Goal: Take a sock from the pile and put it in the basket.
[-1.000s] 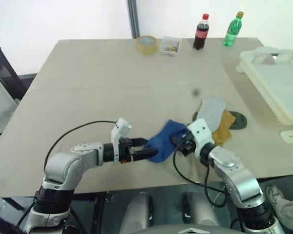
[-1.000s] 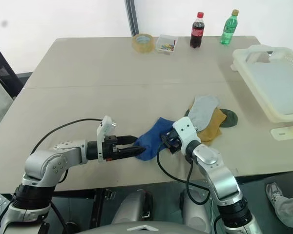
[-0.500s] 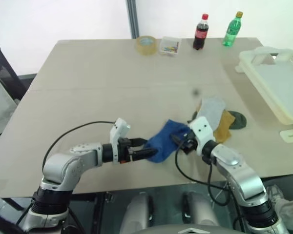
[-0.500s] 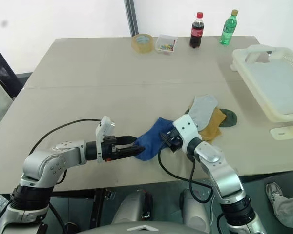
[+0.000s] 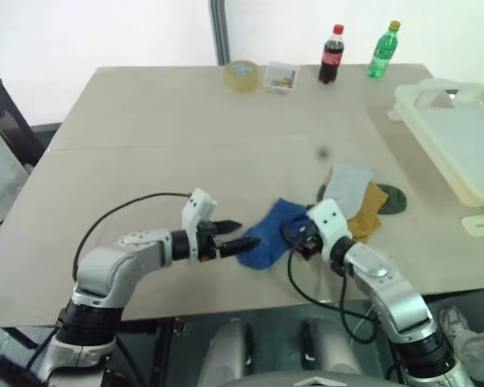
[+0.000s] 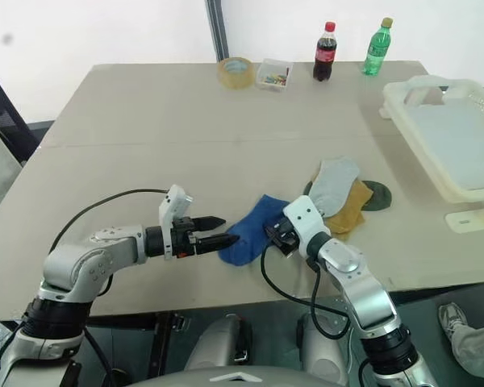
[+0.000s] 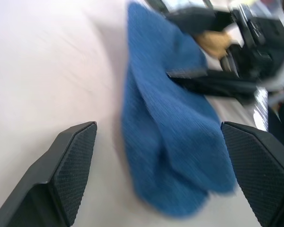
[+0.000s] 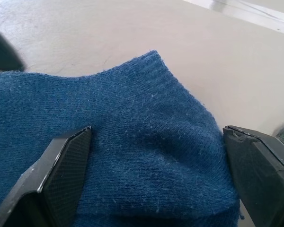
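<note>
The royal-blue sock lies crumpled on the table, just left of the pile of grey, mustard and dark green socks. My left gripper points at the sock's left edge and is open; in its wrist view the sock lies between the wide-apart fingers. My right gripper sits at the sock's right edge, open, with the sock spread between its fingers. The cream-white basket stands at the far right of the table.
At the table's far edge stand a roll of tape, a small clear box, a cola bottle and a green bottle. A small white piece lies by the basket. The table's near edge runs just below both arms.
The left forearm and its gripper sit slightly farther forward than a second ago. The sock, the pile and the right gripper have kept their places.
</note>
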Available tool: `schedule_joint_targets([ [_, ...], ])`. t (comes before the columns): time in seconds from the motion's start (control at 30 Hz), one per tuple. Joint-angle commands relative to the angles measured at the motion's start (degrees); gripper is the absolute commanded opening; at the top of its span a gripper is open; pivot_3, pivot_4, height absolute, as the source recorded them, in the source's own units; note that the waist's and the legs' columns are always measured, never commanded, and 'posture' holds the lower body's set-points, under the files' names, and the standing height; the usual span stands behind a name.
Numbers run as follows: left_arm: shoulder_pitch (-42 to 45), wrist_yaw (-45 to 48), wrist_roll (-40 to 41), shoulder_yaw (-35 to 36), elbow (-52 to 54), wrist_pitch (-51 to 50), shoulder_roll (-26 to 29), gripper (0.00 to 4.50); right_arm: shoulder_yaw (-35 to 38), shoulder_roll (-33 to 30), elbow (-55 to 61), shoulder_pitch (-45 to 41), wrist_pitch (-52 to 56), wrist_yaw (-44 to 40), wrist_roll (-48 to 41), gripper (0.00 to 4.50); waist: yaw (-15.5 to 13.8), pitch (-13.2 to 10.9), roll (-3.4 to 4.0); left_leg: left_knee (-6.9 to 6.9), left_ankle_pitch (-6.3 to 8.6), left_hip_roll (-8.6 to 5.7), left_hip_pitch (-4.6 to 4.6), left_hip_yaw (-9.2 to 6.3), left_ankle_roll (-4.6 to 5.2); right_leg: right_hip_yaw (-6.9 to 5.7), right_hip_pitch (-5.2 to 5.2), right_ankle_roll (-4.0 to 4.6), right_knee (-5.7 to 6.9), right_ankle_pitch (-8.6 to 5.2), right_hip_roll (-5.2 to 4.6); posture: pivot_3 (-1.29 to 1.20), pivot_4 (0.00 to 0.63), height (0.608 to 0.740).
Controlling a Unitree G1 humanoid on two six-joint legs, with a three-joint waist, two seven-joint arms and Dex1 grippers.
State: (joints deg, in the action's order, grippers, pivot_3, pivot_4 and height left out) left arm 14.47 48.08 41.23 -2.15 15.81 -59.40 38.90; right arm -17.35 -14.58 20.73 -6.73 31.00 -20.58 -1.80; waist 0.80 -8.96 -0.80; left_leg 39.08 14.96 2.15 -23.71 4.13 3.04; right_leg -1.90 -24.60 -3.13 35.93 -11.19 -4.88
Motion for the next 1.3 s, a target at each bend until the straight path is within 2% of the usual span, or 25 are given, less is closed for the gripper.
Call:
schedule_joint_targets([
  [0.03, -1.02, 2.46, 2.95, -3.74, -0.67, -5.73, -0.14, 4.48, -1.10, 0.14, -0.67, 0.25, -0.07, 0.45, 1.28, 4.50, -0.01, 0.03, -0.01, 0.00, 0.00, 0.00, 0.00, 0.00, 0.00, 0.00, 0.00, -0.01, 0.00, 0.00, -0.01, 0.00, 0.150, 0.740],
  [0.33, -1.01, 5.51, 11.26, -0.70, -3.11, -11.84, -3.51, 4.48, -1.55, 0.09, -0.74, 0.13, -0.16, 0.35, 2.51, 4.50, 0.02, 0.08, -0.04, 0.00, 0.00, 0.00, 0.00, 0.00, 0.00, 0.01, 0.00, -0.04, 0.00, -0.02, 0.00, 0.00, 0.150, 0.740],
  [0.9, 5.66, -1.64, 18.99, 10.10, -10.76, -12.73, -15.71, 4.48, -1.56, -0.60, -1.52, -0.68, 0.08, -0.80, 3.55, 4.50, -0.02, 0.08, -0.12, 0.02, -0.01, -0.06, -0.02, -0.01, 0.00, 0.02, 0.00, 0.01, 0.01, 0.01, 0.02, 0.00, 0.150, 0.740],
  [1.1, 6.52, -0.96, 16.46, 7.23, -11.35, -9.91, -17.48, 4.48, -1.22, -0.76, -0.03, -1.25, 0.34, -0.77, 3.60, 4.50, -0.04, 0.09, -0.13, 0.02, -0.01, -0.07, -0.02, -0.01, 0.00, 0.02, 0.00, 0.01, 0.01, 0.01, 0.02, 0.00, 0.150, 0.740],
  [1.3, 9.12, -0.46, 13.97, 6.18, -15.09, -5.95, -19.72, 4.48, 1.79, -4.05, 7.98, -1.33, 5.57, -2.55, 2.42, 4.50, -0.26, 0.08, -0.14, 0.03, -0.01, -0.10, -0.06, -0.03, 0.01, 0.02, 0.00, 0.01, 0.00, 0.01, 0.02, 0.00, 0.150, 0.740],
])
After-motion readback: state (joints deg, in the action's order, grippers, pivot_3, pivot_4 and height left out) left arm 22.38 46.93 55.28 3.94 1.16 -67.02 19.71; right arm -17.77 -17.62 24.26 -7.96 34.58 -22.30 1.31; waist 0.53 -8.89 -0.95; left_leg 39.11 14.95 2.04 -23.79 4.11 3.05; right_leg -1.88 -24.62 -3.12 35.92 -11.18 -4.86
